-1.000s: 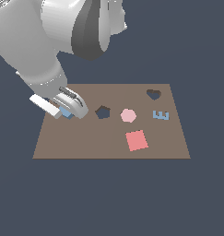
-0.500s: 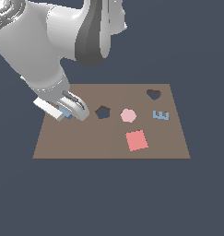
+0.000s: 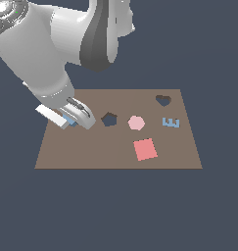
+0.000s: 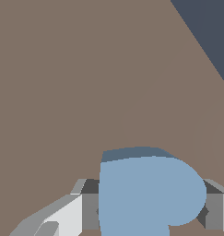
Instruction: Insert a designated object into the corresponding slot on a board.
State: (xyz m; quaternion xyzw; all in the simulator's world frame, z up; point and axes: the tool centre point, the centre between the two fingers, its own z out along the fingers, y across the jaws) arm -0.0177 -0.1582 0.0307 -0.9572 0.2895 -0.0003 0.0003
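Blue heart block [image 4: 148, 196] sits between the gripper [image 3: 75, 119] fingers [image 4: 62, 216], which are closed against its sides, over the board [image 3: 91, 152] near its left edge in the exterior view. Nearest the front edge lies a red square [image 3: 145, 149]. Behind it, a dark pentagon cutout [image 3: 109, 119], a pink hexagon [image 3: 136, 122] and a light-blue letter E [image 3: 171, 122] form a row. The heart slot [image 3: 163, 100] stands empty at the far right corner, well apart from the gripper.
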